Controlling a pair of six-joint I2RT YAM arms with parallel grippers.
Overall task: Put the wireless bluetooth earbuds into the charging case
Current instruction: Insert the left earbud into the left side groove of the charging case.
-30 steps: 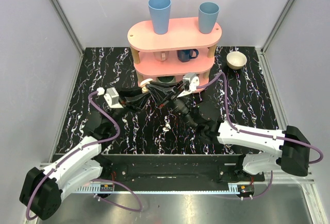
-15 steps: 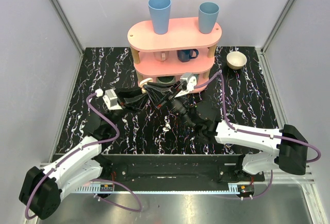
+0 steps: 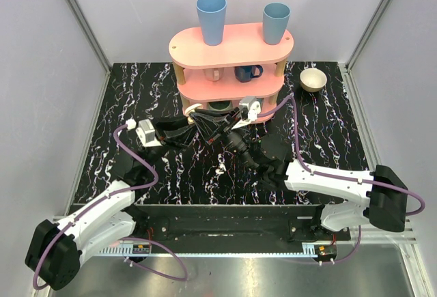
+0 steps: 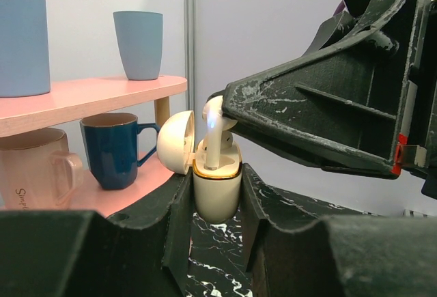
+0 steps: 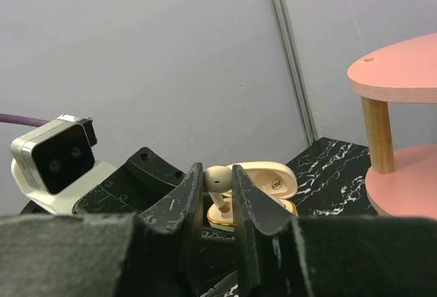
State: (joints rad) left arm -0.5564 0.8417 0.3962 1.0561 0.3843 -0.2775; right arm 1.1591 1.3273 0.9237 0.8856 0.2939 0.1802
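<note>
Centre frame, the left gripper (image 4: 216,205) is clenched on the cream, gold-rimmed charging case (image 4: 217,189), its lid open to the left. The right gripper (image 5: 217,194) pinches a small white stemmed earbud (image 4: 213,133), stem down at the case's mouth.

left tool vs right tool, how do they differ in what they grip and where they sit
The left tool grips the open charging case by its sides; the right tool pinches an earbud. The left tool sits low at the case body; the right tool is above it, with the earbud stem pointing down at the opening. Both are shut on their loads.
</note>
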